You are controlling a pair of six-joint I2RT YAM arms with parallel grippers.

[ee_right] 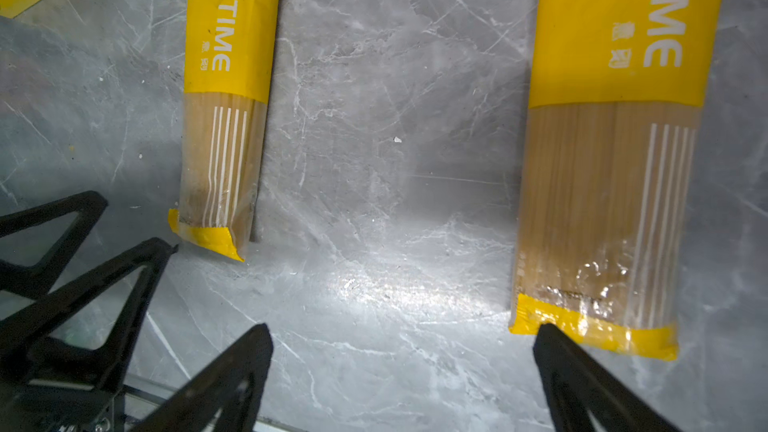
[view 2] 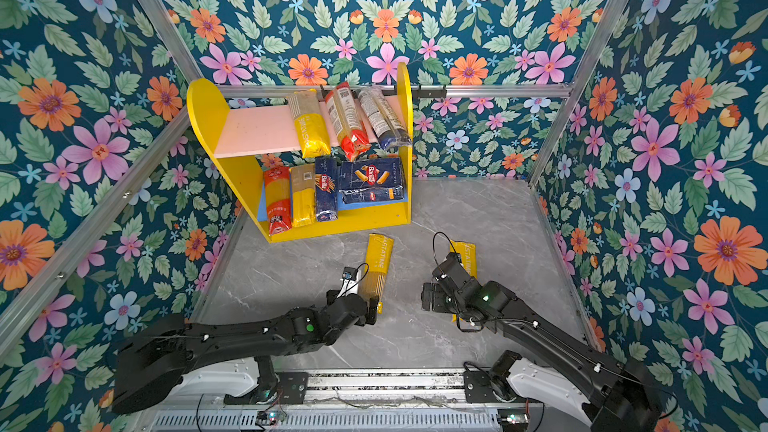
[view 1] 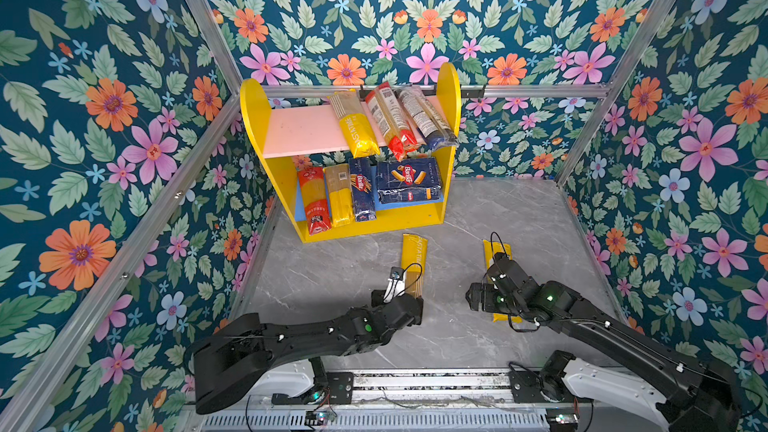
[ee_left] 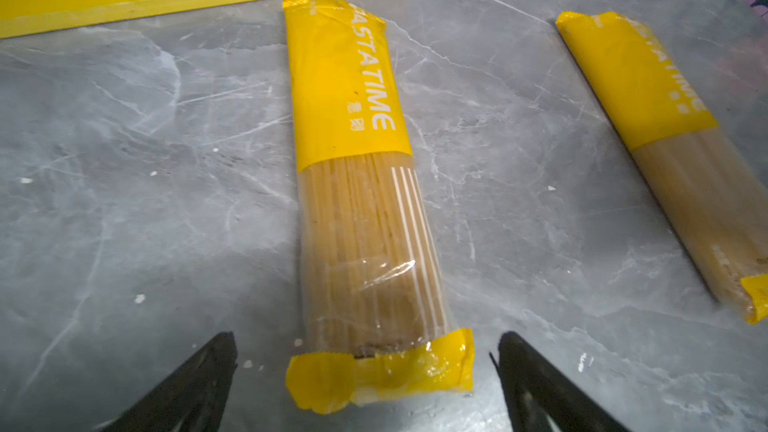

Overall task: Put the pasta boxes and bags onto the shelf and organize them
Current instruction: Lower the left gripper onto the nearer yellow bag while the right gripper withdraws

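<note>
shelf (view 1: 254, 110) stands at the back of the grey table (view 1: 324, 276). its pink upper board (view 1: 299, 130) carries a yellow bag (view 1: 357, 126), a red-and-clear bag (view 1: 390, 118) and a blue-ended bag (view 1: 428, 118), all overhanging the front edge. its blue lower board (view 1: 299, 207) holds a red bag (view 1: 316, 201), a second yellow bag (view 1: 338, 195), the narrow box (view 1: 361, 195) and the wide box (view 1: 409, 180). in front of the shelf, on the table, lie the nearer pastatime bag (ee_left: 353, 160) and, well apart, the farther pastatime bag (ee_right: 615, 160). left gripper (ee_left: 365, 336) is spread wide and empty, its fingers on either side of the nearer bag's end, not touching it. right gripper (ee_right: 403, 327) is released and empty, with one finger over the farther bag's end; whether it touches cannot be told.
</note>
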